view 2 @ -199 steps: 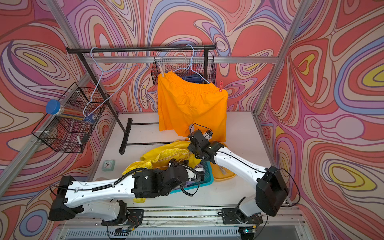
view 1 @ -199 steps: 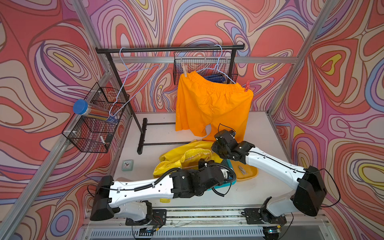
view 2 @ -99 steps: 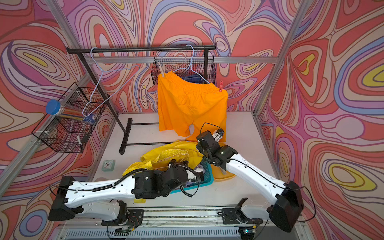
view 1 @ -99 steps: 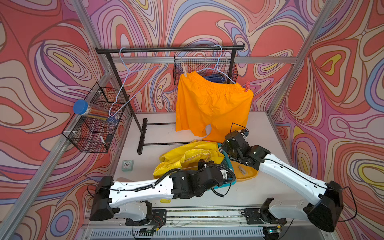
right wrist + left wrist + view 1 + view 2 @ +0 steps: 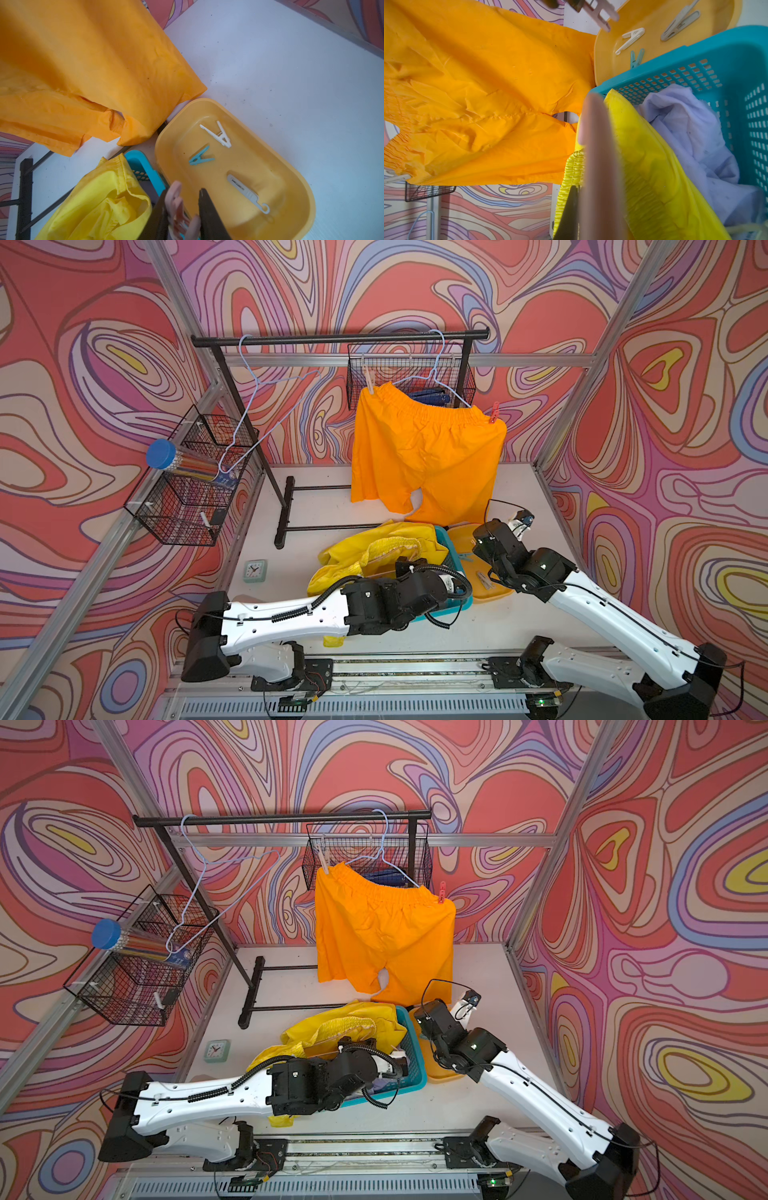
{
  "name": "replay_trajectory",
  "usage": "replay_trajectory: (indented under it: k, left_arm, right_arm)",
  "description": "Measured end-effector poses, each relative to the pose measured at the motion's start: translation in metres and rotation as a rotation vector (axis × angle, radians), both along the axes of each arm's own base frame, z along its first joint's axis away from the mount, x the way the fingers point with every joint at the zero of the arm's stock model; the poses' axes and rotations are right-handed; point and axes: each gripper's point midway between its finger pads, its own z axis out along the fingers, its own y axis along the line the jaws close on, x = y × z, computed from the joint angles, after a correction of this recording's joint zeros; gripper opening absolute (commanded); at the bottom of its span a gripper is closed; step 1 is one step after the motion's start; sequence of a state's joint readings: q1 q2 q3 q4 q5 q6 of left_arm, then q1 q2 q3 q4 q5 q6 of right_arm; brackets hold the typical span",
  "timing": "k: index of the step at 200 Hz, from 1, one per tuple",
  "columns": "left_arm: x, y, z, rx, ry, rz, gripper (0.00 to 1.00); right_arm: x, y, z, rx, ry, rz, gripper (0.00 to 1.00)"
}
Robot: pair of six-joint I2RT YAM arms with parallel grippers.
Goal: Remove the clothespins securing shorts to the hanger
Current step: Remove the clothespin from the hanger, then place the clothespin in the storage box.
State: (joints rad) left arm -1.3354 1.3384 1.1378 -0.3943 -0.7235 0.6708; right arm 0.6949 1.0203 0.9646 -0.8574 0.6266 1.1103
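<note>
Three pins [image 5: 200, 159] lie in the tray [image 5: 259, 158]; at its rim the right fingers [image 5: 207, 212] pinch a pink pin [image 5: 175, 199]; beside it the left fingers [image 5: 600, 166] are closed among yellow shorts [image 5: 654, 166]; behind it orange shorts [image 5: 424, 456] hang by a beige pin [image 5: 368, 382] and a red pin [image 5: 493, 413], both left to remove.

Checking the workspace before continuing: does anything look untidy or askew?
The bright yellow fabric shorts spill over the rim of the teal plastic basket instead of lying inside; the orange fabric shorts hang slanted, one waistband corner lower.
</note>
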Motion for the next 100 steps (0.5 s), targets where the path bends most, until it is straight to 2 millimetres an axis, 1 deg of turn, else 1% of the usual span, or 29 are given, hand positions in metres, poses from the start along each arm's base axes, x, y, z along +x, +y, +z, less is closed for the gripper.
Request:
replay_trajectory:
  k: [30, 63, 79, 100]
  left_arm:
    - [0.007, 0.002, 0.007, -0.06, 0.038, 0.034, 0.0]
    - [0.012, 0.004, 0.01, -0.124, 0.088, 0.058, 0.0]
    - [0.017, 0.01, 0.013, -0.174, 0.127, 0.073, 0.0]
    - [0.023, 0.021, 0.024, -0.256, 0.161, 0.094, 0.0]
  right_arm:
    - [-0.005, -0.012, -0.006, -0.062, 0.021, -0.009, 0.29]
    - [-0.001, -0.021, -0.011, -0.11, 0.04, -0.021, 0.31]
    - [0.003, -0.024, -0.017, -0.125, 0.061, -0.018, 0.34]
    - [0.01, -0.021, -0.028, -0.14, 0.1, 0.004, 0.39]
